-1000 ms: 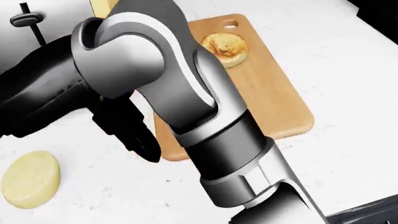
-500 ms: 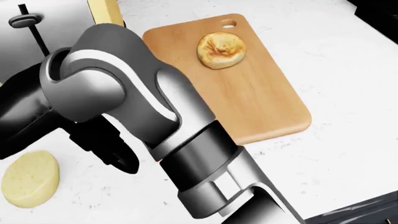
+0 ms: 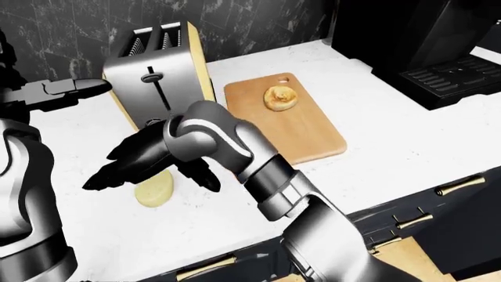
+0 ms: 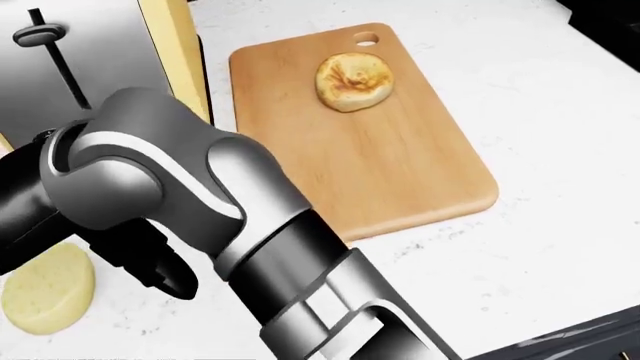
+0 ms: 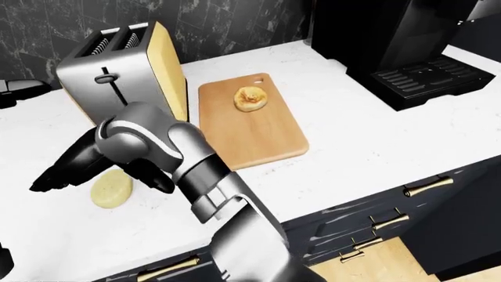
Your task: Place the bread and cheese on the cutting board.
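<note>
In the left-eye view, a round golden-brown bread roll is seen lying on the upper end of a rectangular light wooden cutting board, which rests on a white speckled worktop. A pale yellow round slice of cheese lies flat on the worktop, left of the board and below a silver two-slot toaster. The right hand is held directly over the cheese with its dark fingers spread apart, gripping nothing. The left hand is raised at the left edge, its fingers extended and empty.

In the head view, the roll is shown near the board's hanging hole, and the cheese is partly covered by the black right hand at the lower left corner.

In the right-eye view, a black coffee machine stands at the upper right, well apart from the board, and dark cabinet drawers with brass handles are visible beneath the worktop.
</note>
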